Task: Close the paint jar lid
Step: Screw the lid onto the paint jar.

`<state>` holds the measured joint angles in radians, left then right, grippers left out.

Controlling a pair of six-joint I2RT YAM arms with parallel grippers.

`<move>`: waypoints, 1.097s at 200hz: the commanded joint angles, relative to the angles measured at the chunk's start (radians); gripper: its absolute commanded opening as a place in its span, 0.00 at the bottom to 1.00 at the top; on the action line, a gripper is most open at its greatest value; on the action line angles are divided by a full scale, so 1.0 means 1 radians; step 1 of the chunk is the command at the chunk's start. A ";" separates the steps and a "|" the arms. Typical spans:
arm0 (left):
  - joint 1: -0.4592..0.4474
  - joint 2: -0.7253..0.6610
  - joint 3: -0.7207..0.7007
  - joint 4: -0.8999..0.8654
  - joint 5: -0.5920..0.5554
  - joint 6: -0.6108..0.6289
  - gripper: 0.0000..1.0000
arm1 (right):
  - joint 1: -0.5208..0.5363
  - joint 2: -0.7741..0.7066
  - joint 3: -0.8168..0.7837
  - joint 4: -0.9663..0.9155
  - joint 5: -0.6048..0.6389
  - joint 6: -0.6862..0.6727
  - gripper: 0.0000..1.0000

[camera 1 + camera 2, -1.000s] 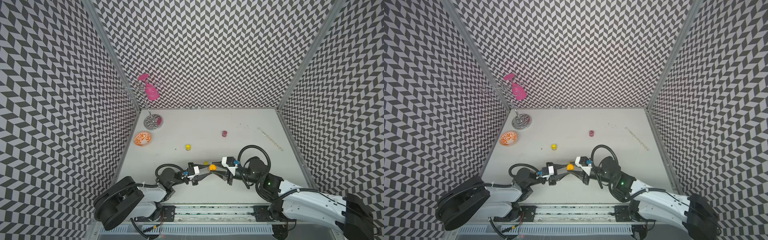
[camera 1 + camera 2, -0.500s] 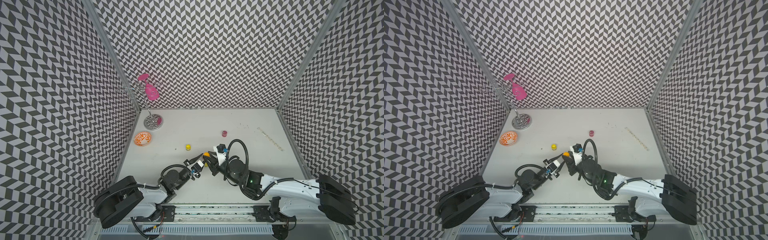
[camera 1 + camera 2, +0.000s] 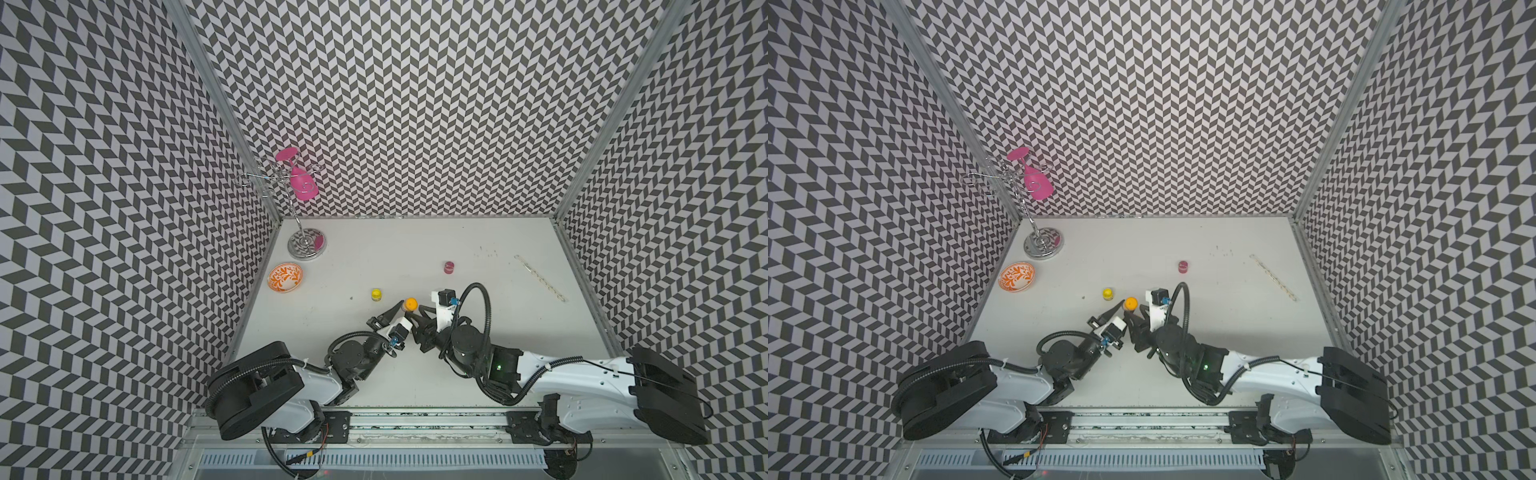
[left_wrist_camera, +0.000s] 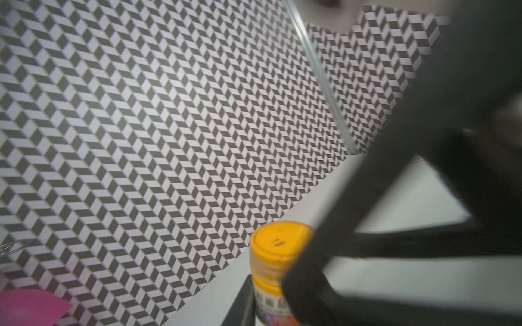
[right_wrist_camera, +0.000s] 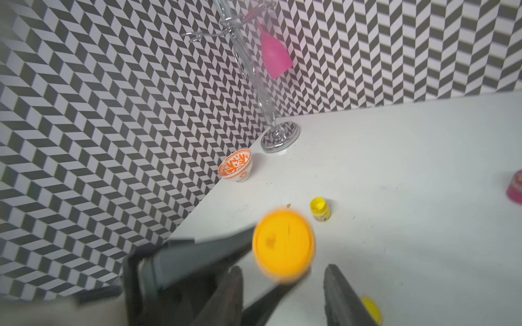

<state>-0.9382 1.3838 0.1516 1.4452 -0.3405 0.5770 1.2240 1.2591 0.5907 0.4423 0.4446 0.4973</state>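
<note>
The orange paint jar (image 3: 410, 304) (image 3: 1131, 303) is held off the table near the front middle. Its orange lid (image 4: 281, 240) (image 5: 284, 248) sits on top of it. My left gripper (image 4: 271, 307) (image 3: 405, 308) is shut on the labelled body of the jar, below the lid. One right finger crosses the left wrist view. My right gripper (image 5: 285, 299) (image 3: 417, 315) is open just on the near side of the lid, its fingers (image 5: 341, 296) apart and touching nothing.
A yellow paint jar (image 3: 376, 294) (image 5: 319, 209) stands just left of the grippers. A pink jar (image 3: 448, 267) is farther back. At the back left are an orange-patterned bowl (image 3: 285, 277) and a chrome stand (image 3: 307, 245) with a pink glass (image 3: 303, 185). A thin strip (image 3: 539, 277) lies at right.
My right gripper has opened and come off the lid. Both grippers and the orange jar have moved away from the table's front edge, toward the yellow jar.
</note>
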 commanded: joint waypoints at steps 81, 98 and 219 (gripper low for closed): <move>0.096 -0.072 0.022 -0.083 0.063 -0.235 0.25 | 0.027 -0.282 -0.163 -0.166 0.047 -0.025 0.78; 0.153 -0.145 -0.002 -0.148 0.294 -0.324 0.26 | 0.002 -0.348 -0.179 -0.130 0.025 -0.161 0.80; 0.198 0.006 0.054 -0.018 1.288 -0.456 0.26 | -0.203 -0.522 -0.163 -0.158 -0.846 -0.758 0.73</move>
<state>-0.7452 1.3834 0.1787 1.3773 0.8169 0.1623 1.0279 0.7094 0.4046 0.3149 -0.2237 -0.1589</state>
